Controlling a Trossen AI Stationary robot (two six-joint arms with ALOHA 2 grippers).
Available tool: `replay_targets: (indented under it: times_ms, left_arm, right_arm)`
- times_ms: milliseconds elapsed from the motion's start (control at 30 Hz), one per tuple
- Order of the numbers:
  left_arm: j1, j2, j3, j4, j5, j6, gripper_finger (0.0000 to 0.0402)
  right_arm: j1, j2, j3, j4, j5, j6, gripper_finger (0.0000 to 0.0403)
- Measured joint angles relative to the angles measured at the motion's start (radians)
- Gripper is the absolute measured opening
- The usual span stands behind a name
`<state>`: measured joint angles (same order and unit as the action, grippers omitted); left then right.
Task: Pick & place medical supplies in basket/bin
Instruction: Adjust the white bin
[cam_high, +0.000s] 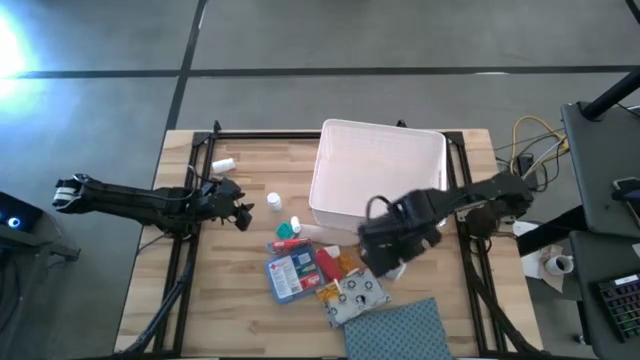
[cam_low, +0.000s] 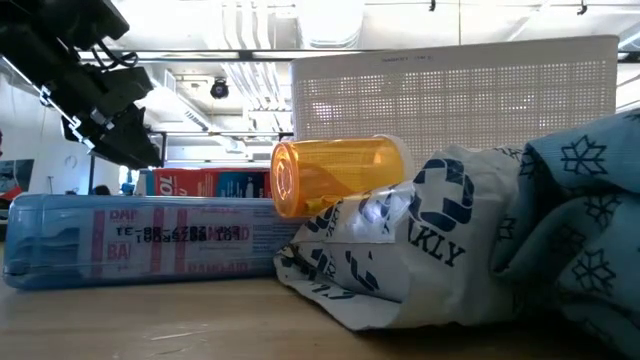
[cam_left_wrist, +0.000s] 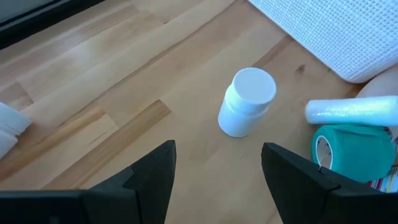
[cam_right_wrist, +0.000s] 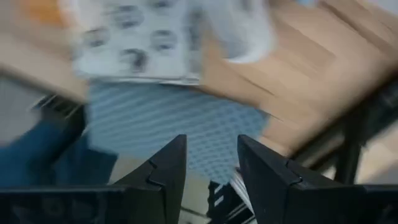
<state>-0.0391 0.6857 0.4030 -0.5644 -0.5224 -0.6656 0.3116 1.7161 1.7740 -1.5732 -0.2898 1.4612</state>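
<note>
My left gripper (cam_high: 241, 211) (cam_left_wrist: 217, 168) is open and hovers just left of an upright white pill bottle (cam_high: 273, 203) (cam_left_wrist: 247, 101), touching nothing. A second white bottle (cam_high: 223, 163) lies near the far-left corner. My right gripper (cam_high: 385, 252) (cam_right_wrist: 211, 165) is partly closed above the table, right of the supply pile and in front of the white bin (cam_high: 378, 180). The pile holds a blue-and-red packet (cam_high: 290, 275), a red pack (cam_high: 328, 262), a green roll (cam_left_wrist: 354, 146), an orange bottle (cam_low: 340, 175) and a white patterned pouch (cam_high: 358, 297) (cam_low: 400, 240).
A blue-grey dotted cloth (cam_high: 400, 335) (cam_low: 580, 220) lies at the near edge, right of the pouch. The bin's perforated wall (cam_low: 450, 95) stands behind the pile. Bare wood lies on the table's left half (cam_high: 215, 290). Black frame rails run along both sides.
</note>
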Motion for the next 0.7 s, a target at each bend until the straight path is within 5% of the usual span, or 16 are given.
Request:
replay_targets:
  times_ms: [400, 700]
  left_arm:
    - [0.000, 0.000, 0.000, 0.006, -0.001, 0.038, 0.0218]
    - [0.000, 0.000, 0.000, 0.006, -0.001, 0.054, 0.0218]
  right_arm:
    - [0.242, -0.291, -0.403, 0.001, 0.281, 0.733, 0.0134]
    - [0.186, -0.333, -0.558, 0.003, 0.376, 0.698, 0.0134]
